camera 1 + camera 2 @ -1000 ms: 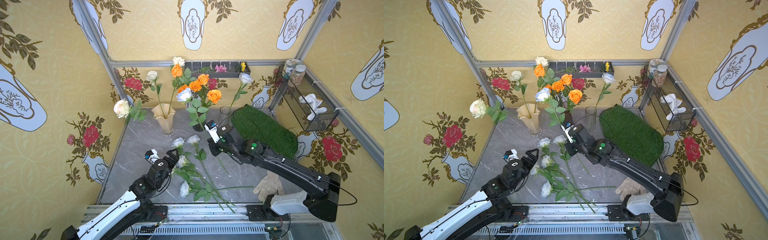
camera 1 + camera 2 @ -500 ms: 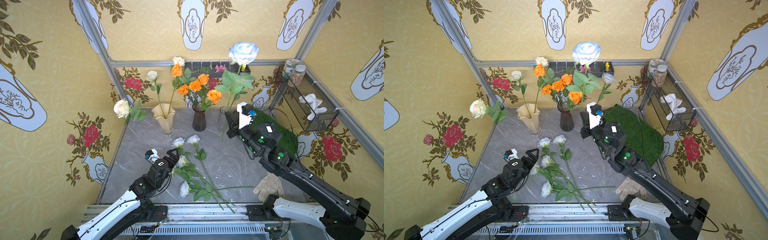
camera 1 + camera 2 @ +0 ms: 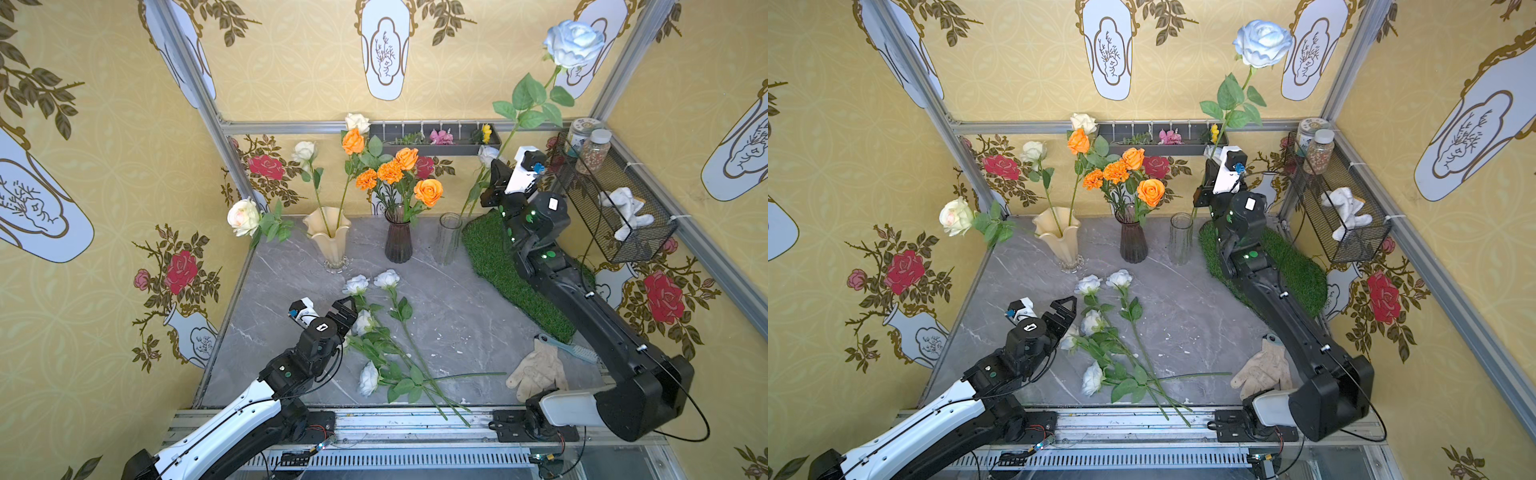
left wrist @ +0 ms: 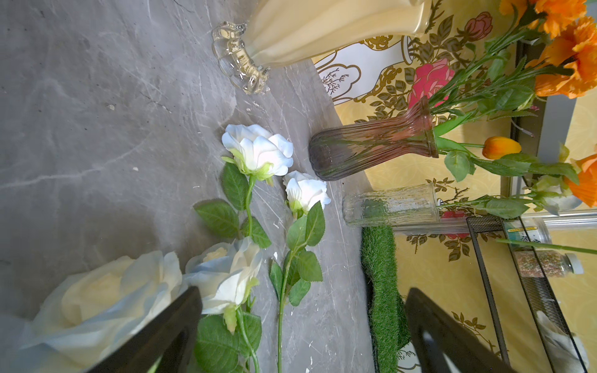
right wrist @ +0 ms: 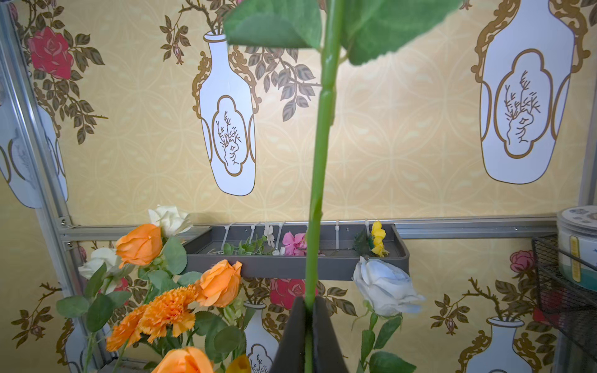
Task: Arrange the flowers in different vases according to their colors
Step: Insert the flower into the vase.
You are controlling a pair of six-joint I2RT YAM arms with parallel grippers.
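3 walls [image 3: 299, 62], yellow wallpaper printed with white vases and red roses, aluminium rails [image 3: 282, 126]. Grey marble worktop [image 3: 457, 316]: grey wall tray [image 3: 436, 148] above back edge, black wire basket [image 3: 594, 199] over right edge, turf mat [image 3: 490, 262] at back-right corner.

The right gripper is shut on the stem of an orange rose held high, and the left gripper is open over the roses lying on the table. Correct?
One thing is wrong: the right gripper holds a pale blue rose, not an orange one; both top views show its bloom. The rest holds: shut on the stem, left gripper open over the lying roses.
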